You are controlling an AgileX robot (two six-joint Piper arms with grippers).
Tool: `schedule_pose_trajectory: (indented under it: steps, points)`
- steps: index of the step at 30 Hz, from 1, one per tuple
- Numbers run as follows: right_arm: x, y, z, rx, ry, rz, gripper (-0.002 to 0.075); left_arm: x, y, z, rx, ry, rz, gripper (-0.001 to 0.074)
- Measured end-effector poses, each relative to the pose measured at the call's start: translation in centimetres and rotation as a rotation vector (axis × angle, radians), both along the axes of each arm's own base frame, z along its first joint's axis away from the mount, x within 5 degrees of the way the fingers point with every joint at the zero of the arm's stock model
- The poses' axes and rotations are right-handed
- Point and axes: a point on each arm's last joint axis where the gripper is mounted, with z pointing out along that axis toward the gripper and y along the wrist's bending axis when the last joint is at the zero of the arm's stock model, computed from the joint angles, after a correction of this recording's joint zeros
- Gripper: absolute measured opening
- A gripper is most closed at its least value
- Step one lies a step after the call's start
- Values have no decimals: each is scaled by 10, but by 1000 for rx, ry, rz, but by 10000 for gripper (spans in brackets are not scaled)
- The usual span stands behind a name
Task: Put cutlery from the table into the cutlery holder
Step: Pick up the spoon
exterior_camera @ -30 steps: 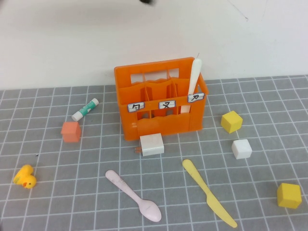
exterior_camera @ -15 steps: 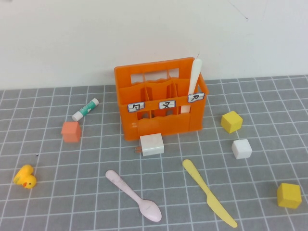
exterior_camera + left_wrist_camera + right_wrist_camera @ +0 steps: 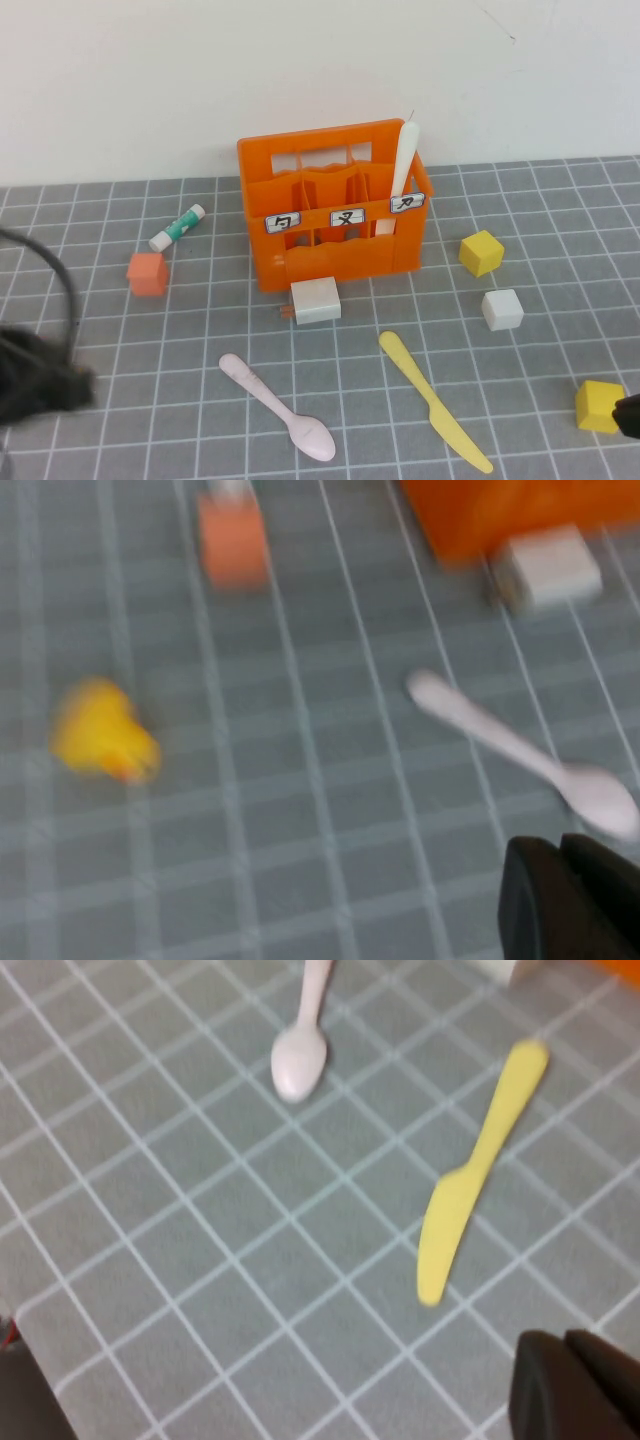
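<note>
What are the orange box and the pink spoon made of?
The orange box looks like hard moulded plastic: one bright, even colour, thin slatted walls, slightly glossy. The pink spoon looks like thin plastic too: pale, smooth, matte. Both grippers, the left gripper and the right gripper, stay well above the surface at the table's near edge.

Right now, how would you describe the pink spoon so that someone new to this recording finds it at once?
Start at the orange cutlery holder at the back of the grey table, then come towards the robot past the white block in front of it. The pale pink spoon lies flat there, bowl nearest the robot. The yellow knife beside it, on the robot's right, is flat-bladed and yellow.
</note>
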Motion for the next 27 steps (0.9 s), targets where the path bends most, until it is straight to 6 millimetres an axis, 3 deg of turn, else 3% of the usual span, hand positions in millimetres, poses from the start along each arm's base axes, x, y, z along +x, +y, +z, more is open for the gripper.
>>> schedule_pose_trajectory:
  steps: [3,6,10,15,17,23,27]
  points:
    - [6,-1,-10,-15,36,-13,-3,2,-10,-31,-113,123,9,1]
    - [12,-3,-18,-36,29,-41,-3,13,-24,-46,-277,187,39,1]
    - [17,-5,-19,-54,-7,-53,-3,42,-39,-66,-358,233,54,69]
    - [17,-5,-20,-58,-18,-49,-3,82,-58,-91,-336,367,20,295]
    - [18,-5,-20,-60,-18,-47,-3,98,-65,-99,-321,425,9,340]
    - [18,-5,-21,-61,-14,-46,-3,140,-77,-129,-246,532,15,377]
    - [18,-5,-21,-61,-14,-46,-3,149,-77,-146,-195,585,48,379]
